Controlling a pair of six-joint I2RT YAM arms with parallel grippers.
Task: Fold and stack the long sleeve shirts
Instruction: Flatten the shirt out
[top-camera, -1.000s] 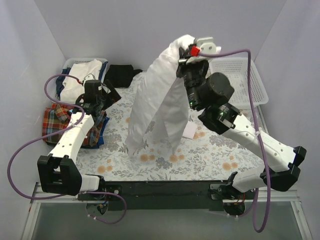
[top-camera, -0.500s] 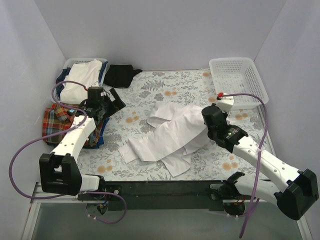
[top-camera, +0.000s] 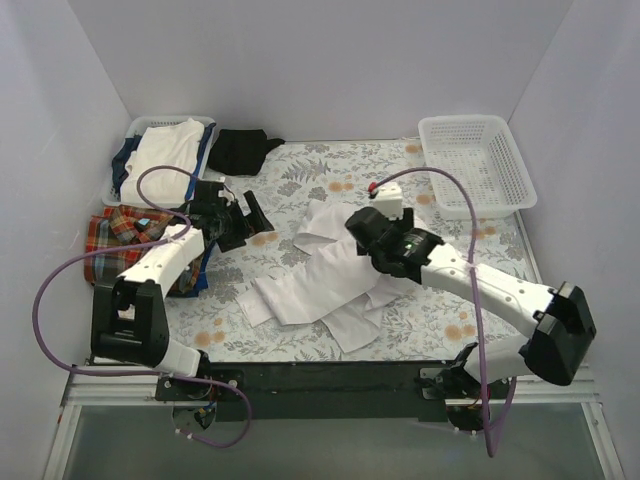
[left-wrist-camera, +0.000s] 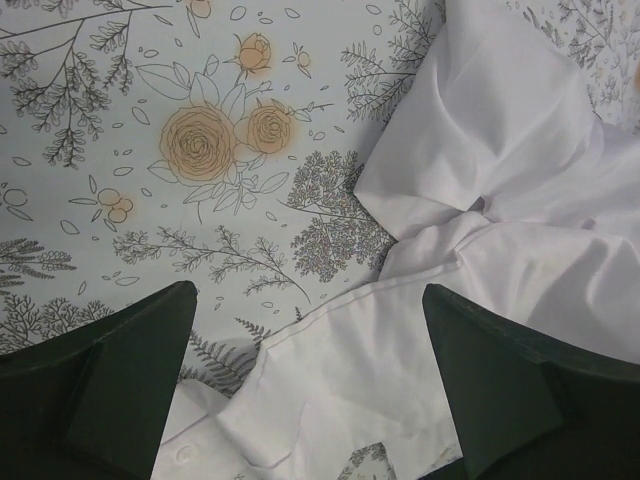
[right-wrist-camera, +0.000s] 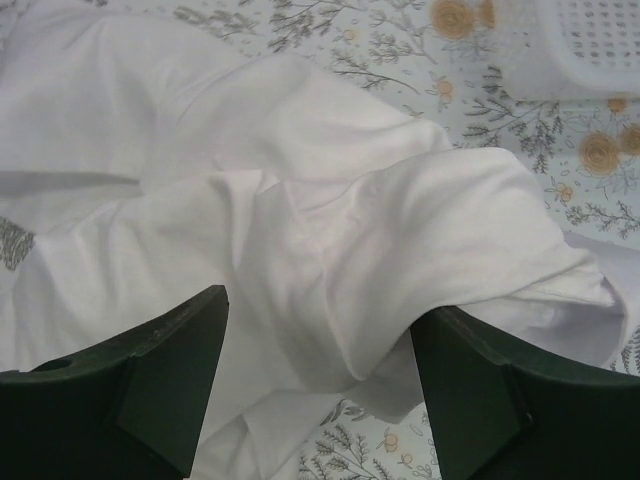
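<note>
The white long sleeve shirt (top-camera: 318, 278) lies crumpled and spread across the middle of the flowered table. My right gripper (top-camera: 362, 240) hovers low over its right part, open, with rumpled white fabric (right-wrist-camera: 300, 200) below and between its fingers (right-wrist-camera: 150, 385) but nothing clamped. At the shirt's upper left edge, my left gripper (top-camera: 252, 222) is open above the cloth (left-wrist-camera: 500, 200), its fingers (left-wrist-camera: 120, 385) wide apart over a seam edge. The plaid long sleeve shirt (top-camera: 115, 238) lies bunched at the table's left edge, beside the left arm.
A white mesh basket (top-camera: 478, 160) stands at the back right, also seen in the right wrist view (right-wrist-camera: 590, 40). Another basket (top-camera: 135, 135) at the back left holds folded white and dark garments. A small black garment (top-camera: 240, 150) lies beside it.
The right gripper opened and released the white shirt, which fell from hanging upright to lying on the table. The right arm came down; the left gripper moved right toward the shirt.
</note>
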